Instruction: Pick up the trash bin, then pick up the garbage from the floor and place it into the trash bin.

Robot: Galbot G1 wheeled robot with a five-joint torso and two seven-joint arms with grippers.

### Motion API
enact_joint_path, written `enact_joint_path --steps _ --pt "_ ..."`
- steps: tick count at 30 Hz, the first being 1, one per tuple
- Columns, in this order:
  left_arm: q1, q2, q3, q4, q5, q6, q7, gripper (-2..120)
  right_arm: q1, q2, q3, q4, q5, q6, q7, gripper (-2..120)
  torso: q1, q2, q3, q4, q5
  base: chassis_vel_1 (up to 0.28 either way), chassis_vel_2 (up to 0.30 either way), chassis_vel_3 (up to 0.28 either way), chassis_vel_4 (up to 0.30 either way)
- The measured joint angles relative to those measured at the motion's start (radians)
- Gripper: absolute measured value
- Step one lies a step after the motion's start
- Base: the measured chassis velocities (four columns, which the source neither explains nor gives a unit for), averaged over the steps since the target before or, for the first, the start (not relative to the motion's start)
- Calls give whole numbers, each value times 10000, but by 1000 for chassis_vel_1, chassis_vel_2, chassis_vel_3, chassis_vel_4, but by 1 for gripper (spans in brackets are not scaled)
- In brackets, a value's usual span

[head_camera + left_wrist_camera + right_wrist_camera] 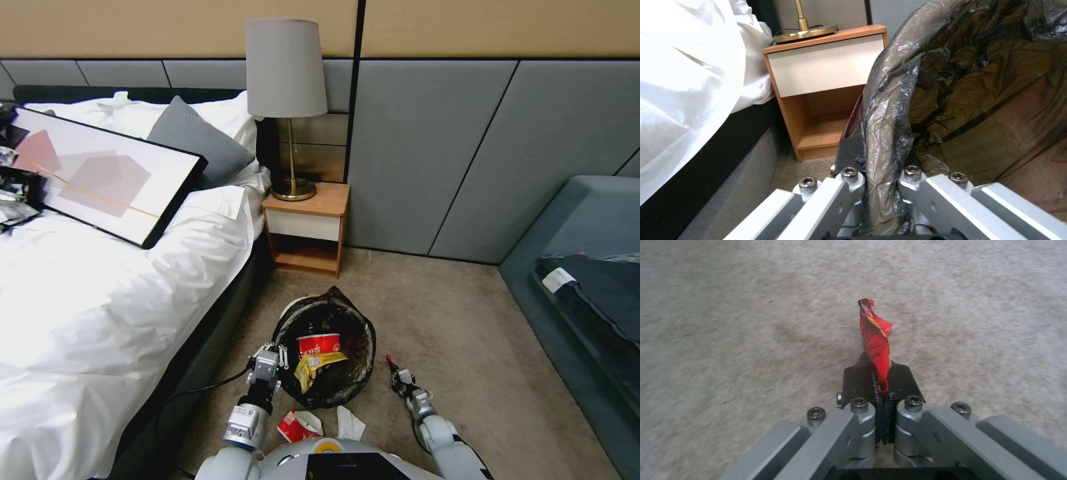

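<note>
crinkly glossy bin liner (347, 320) (plastic), matt carpet (467, 333)

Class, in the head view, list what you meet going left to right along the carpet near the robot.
Left pincer clamped on the rim → black-lined round white trash bin → right pincer pinching a small red wrapper scrap.

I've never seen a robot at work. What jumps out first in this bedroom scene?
The round trash bin with its crinkly black bag liner sits in the middle, beside the white bed; the left gripper is clamped on its rim, with red and yellow wrappers already inside. To its right, the right gripper pinches a thin red wrapper scrap above the beige carpet.
</note>
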Motion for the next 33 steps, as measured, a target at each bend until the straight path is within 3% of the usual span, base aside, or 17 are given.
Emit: enact_joint_path --steps 3,4,6,7,10,11,14,15,18,25,33 --pt "9 4 -2 1 1 0 -10 1 -423 31 112 1626 227 148 218 0 0 0 0 3 3 0 0 0 0" --pt "9 4 -2 1 1 0 -10 1 -423 31 112 1626 227 148 218 0 0 0 0 3 3 0 0 0 0" --pt "26 2 44 14 17 4 -33 1 -875 98 213 3549 757 177 295 0 0 0 0 9 5 0 0 0 0" --pt "26 2 44 14 17 4 -33 1 -875 98 213 3549 757 177 295 0 0 0 0 9 5 0 0 0 0" --pt "32 12 81 31 37 24 -43 1 -1564 104 294 6248 1234 403 39 0 0 0 -1 6 7 0 0 0 0" --pt "32 12 81 31 37 24 -43 1 -1564 104 294 6248 1234 403 39 0 0 0 -1 6 7 0 0 0 0" --pt "27 29 118 68 39 58 -58 1 -2196 36 162 8641 1533 791 -585 0 0 1 -2 10 3 0 0 0 0" --pt "27 29 118 68 39 58 -58 1 -2196 36 162 8641 1533 791 -585 0 0 1 -2 10 3 0 0 0 0" --pt "2 34 182 118 42 75 -65 1 -2690 -46 -98 10355 1758 1188 -1550 0 0 0 -1 7 2 0 0 0 0" --pt "-36 41 197 192 44 77 -72 1 -3193 -356 -708 11796 2050 1296 -3258 0 -1 0 -2 9 4 0 0 0 0" --pt "-68 32 216 219 42 77 -73 1 -3498 -549 -1588 11202 1586 1568 -3693 0 0 0 -2 8 5 0 0 0 0"
